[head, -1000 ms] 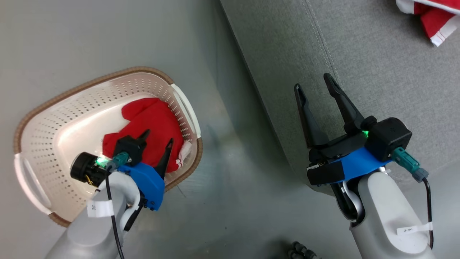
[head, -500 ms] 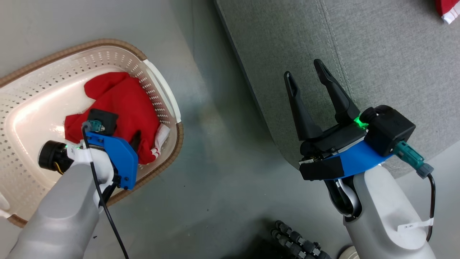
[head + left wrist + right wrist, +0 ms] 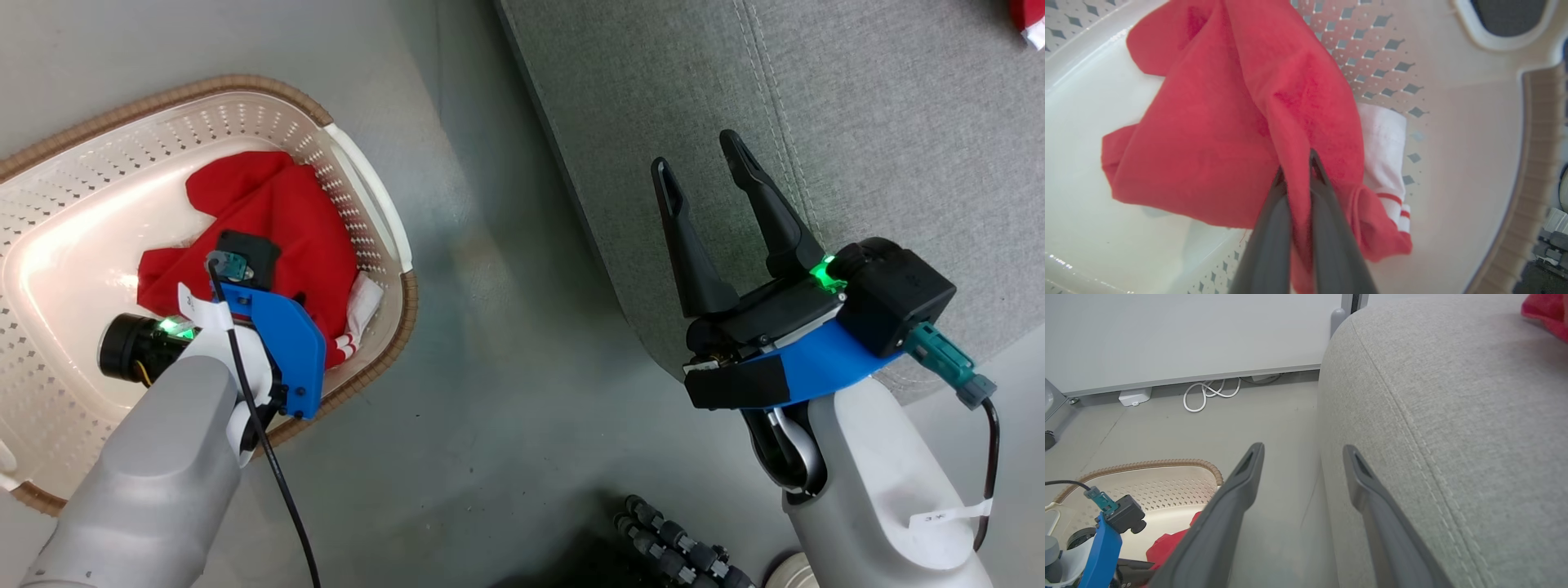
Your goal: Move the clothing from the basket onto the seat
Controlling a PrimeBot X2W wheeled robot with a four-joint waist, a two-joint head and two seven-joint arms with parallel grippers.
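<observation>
Red garment [image 3: 269, 220], head view: heaped in cream basket [image 3: 106, 139] on floor [image 3: 490, 367] beside grey seat [image 3: 882, 147]; right end effector [image 3: 696, 155] spread wide, empty. Left wrist view: left end effector [image 3: 1296, 163] clamped on garment fold. Right wrist view: second red garment [image 3: 1545, 310] on seat.

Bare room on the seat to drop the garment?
Free: the seat either side of its seam, from the right gripper up to the red garment at its far corner. Crowded: the basket at its right end, where the left gripper pinches clothing.
</observation>
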